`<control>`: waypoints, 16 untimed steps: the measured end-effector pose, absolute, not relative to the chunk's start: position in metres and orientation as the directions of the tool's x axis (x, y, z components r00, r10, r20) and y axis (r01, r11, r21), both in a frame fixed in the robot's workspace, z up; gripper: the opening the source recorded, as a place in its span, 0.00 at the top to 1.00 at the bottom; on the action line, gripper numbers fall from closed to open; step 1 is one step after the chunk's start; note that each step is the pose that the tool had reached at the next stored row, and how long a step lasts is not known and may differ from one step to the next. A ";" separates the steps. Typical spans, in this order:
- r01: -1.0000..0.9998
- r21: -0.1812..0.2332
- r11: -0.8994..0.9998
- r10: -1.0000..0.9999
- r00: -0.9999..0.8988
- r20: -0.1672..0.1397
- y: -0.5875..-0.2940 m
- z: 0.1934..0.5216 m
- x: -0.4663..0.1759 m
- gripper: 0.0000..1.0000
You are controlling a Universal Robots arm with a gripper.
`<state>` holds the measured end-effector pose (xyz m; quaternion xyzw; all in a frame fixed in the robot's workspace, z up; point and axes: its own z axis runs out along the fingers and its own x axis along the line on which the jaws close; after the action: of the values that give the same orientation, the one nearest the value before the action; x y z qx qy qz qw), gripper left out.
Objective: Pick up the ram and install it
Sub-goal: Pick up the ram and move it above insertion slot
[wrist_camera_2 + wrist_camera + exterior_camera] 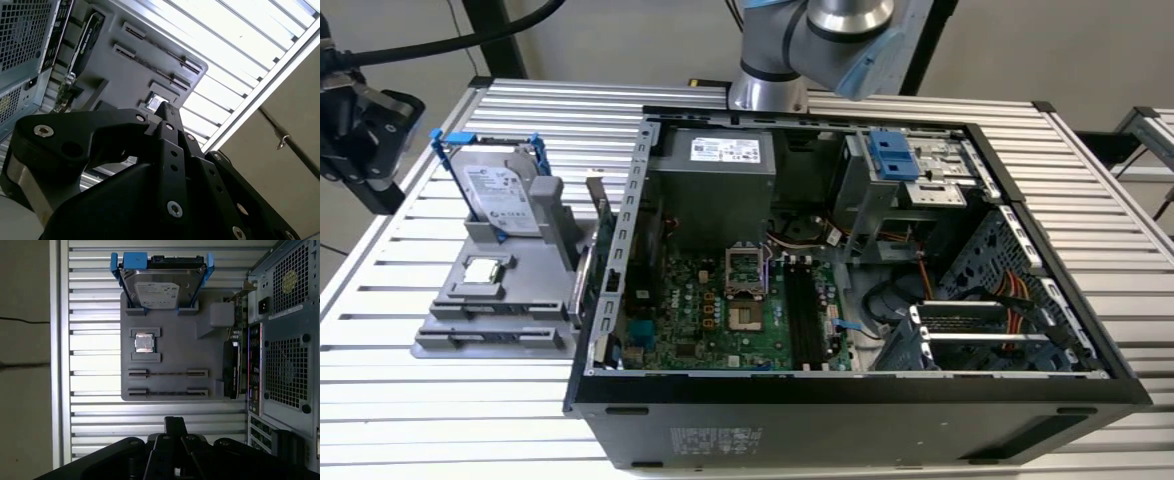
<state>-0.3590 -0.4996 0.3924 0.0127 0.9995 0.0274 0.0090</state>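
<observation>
The ram (pixel 167 373) stands on edge as a thin line between two slot holders on the grey holder tray (pixel 175 305), and a second thin line sits in the pair of holders beside it. My gripper (pixel 175 424) hovers high above the table off the tray's slotted end, shut with nothing between its fingers. In the second wrist view the gripper (pixel 165 107) points toward the same tray (pixel 130 75). The black motherboard slots (pixel 801 310) lie inside the open computer case (pixel 854 390), beside the processor socket.
The grey tray (pixel 454 310) also carries a silver hard drive (pixel 500 195) in a blue frame and a small square chip (pixel 483 268). A graphics card (pixel 231 365) stands between tray and case. A black device (pixel 360 125) hangs at the exterior view's left edge.
</observation>
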 end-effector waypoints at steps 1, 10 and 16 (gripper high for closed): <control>0.024 0.055 0.998 0.025 -1.000 -0.017 -0.499 0.392 -0.358 1.00; 0.021 0.055 0.998 0.022 -1.000 -0.017 -0.499 0.392 -0.356 1.00; 0.018 0.055 0.998 0.019 -1.000 -0.017 -0.499 0.392 -0.356 1.00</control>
<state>-0.3559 -0.4991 0.3922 0.0095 0.9995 0.0274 0.0088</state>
